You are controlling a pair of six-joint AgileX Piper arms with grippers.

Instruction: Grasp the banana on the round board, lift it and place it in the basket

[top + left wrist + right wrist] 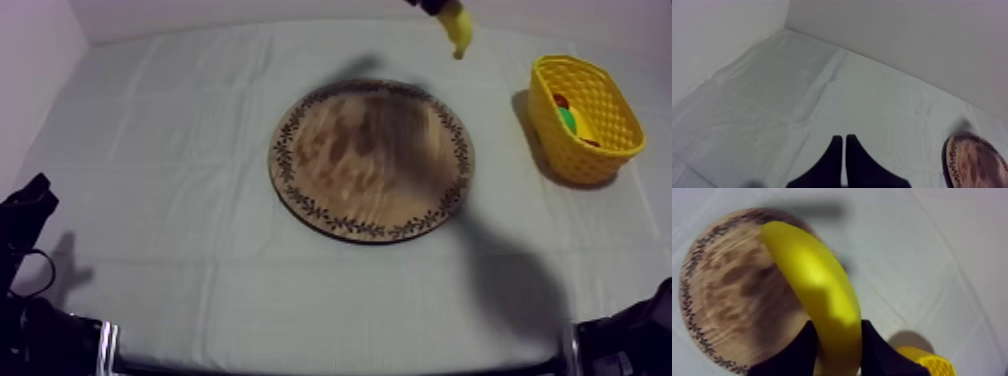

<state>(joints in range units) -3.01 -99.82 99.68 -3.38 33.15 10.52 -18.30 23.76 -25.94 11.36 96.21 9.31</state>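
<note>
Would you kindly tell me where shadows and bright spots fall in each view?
Top view: a broad dark shadow crosses the right half of the wooden board and runs down the cloth toward the lower right; the yellow basket shades the cloth at its left. Right wrist view: the banana carries a bright patch, darker toward its gripped end. Left wrist view: soft, even light.
</note>
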